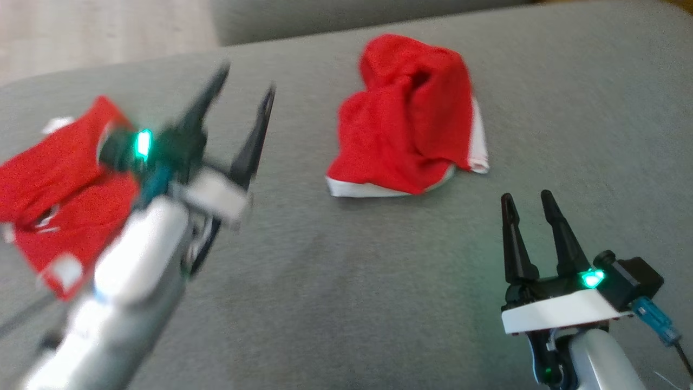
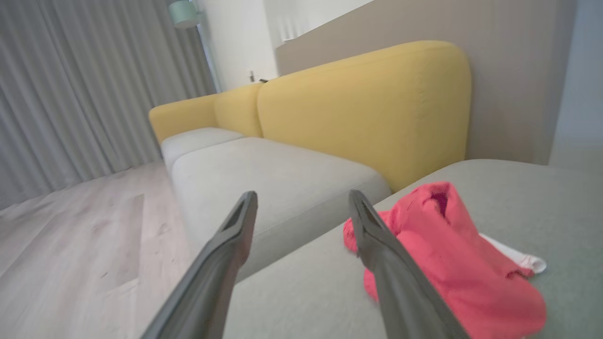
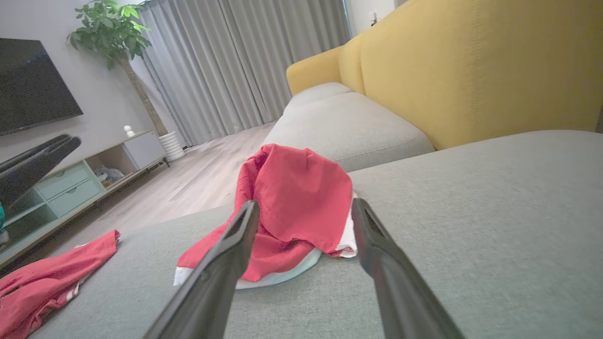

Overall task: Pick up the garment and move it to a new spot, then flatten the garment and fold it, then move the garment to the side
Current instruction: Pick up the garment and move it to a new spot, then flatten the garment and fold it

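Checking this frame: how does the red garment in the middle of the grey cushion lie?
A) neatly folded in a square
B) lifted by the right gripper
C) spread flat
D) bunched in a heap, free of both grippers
D: the red garment sits bunched up on the grey cushion, with the left gripper and the right gripper both open and apart from it.

I see a crumpled red fabric garment with white trim (image 1: 406, 114) bunched into a raised heap near the middle of the grey sofa cushion (image 1: 352, 281), with its white hem showing along the near and right edges. A second red garment with white markings (image 1: 48, 179) lies flatter and rumpled, well apart, at the cushion's left edge.
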Available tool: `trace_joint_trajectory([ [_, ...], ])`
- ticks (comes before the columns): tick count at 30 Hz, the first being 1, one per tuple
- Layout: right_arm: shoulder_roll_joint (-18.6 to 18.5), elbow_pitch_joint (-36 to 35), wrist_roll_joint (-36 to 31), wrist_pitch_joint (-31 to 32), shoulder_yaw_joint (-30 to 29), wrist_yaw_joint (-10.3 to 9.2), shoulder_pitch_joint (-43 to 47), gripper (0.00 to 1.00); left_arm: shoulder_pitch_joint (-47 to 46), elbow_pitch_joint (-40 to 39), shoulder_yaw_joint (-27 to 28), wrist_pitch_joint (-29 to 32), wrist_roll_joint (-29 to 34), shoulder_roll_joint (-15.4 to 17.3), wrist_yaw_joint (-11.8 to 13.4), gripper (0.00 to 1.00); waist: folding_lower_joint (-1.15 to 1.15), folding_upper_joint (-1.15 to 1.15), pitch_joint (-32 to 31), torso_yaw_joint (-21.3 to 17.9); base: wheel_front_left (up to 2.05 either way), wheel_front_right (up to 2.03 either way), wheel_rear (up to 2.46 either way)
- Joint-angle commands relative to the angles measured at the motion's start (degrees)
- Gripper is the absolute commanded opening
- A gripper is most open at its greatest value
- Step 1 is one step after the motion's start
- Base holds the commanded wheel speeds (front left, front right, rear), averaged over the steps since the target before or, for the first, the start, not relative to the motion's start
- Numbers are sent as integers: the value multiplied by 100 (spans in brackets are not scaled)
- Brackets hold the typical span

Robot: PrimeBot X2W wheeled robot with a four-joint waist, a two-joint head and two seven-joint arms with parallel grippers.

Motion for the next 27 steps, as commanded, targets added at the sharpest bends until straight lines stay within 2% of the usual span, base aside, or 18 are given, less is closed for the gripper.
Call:
trace_joint_trajectory([
  [1,-31,-141,-83,-61,71,44,-18,100,293,-356,343,-63,-91,288,190,100,0,0,-361,470,0,0,0],
  [4,-31,-86,-164,-61,-12,44,83,100,1122,-770,540,-80,-289,388,474,100,0,0,-508,693,0,0,0],
  [7,-31,-82,-178,-61,-137,44,191,100,1909,-1216,810,-87,-297,492,891,100,0,0,-601,884,0,0,0],
  [11,-31,-74,-272,-61,-161,44,307,100,2860,-1847,1129,-89,-200,347,1218,100,0,0,-684,1067,0,0,0],
  [14,-31,-59,-330,-61,-151,44,351,100,3413,-2140,1313,-89,-31,93,1413,100,0,0,-728,1117,0,0,0],
  [19,-31,-54,-328,-61,-149,44,345,100,3823,-2339,1628,-90,190,-367,1363,100,0,0,-740,1123,0,0,0],
  [27,-31,-78,-441,-61,-146,44,233,100,3662,-2292,1803,-90,577,-567,986,100,0,0,-567,1132,0,0,0],
])
